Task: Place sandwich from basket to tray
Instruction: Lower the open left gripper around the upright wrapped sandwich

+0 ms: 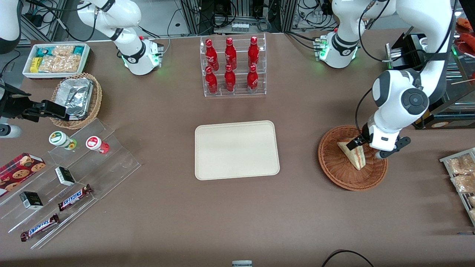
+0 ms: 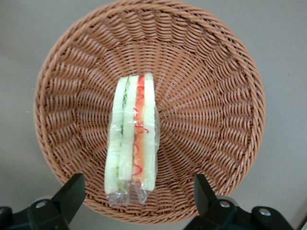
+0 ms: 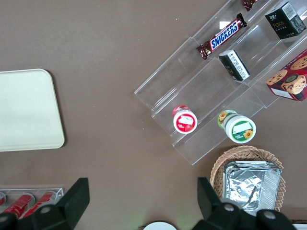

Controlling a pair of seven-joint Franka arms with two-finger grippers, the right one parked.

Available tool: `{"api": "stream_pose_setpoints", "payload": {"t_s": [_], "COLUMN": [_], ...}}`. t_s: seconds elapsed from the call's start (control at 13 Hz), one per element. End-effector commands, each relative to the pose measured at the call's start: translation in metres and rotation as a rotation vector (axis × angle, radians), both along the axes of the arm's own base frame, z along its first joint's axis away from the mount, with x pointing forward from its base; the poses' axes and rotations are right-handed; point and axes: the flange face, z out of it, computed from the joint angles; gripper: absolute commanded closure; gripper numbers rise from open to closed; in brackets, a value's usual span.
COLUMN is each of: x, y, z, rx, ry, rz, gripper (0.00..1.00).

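Observation:
The sandwich (image 1: 352,154), a plastic-wrapped wedge of pale bread with red, orange and green layers, lies in the round reddish-brown wicker basket (image 1: 334,167) toward the working arm's end of the table. The left wrist view shows the sandwich (image 2: 133,139) on edge in the middle of the basket (image 2: 216,110). My left gripper (image 1: 371,147) hangs above the basket, toward its rim. It is open and empty (image 2: 136,199), with its fingers (image 2: 72,191) wide apart, one on each side of the sandwich's end and above it. The cream-beige tray (image 1: 236,150) lies flat at mid-table, with nothing on it.
A clear rack of red bottles (image 1: 233,66) stands farther from the front camera than the tray. A wire rack of snack bags (image 1: 462,178) sits past the basket at the working arm's end. Stepped acrylic shelves with snacks (image 1: 66,178), a tan basket with a foil container (image 1: 76,97) and a white snack bin (image 1: 57,59) lie toward the parked arm's end.

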Motion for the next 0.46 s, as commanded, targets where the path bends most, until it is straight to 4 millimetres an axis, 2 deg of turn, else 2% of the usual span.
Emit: {"api": "stream_pose_setpoints", "payload": {"t_s": [0.0,0.38], "x": [-0.002,-0.008], "y": [-0.004,0.003], "z": [-0.012,-0.023], "rx": [0.000,0.006], "ry": [-0.009,0.014], "rz": [-0.003,-0.037], "gripper": [0.00,0.00]}}
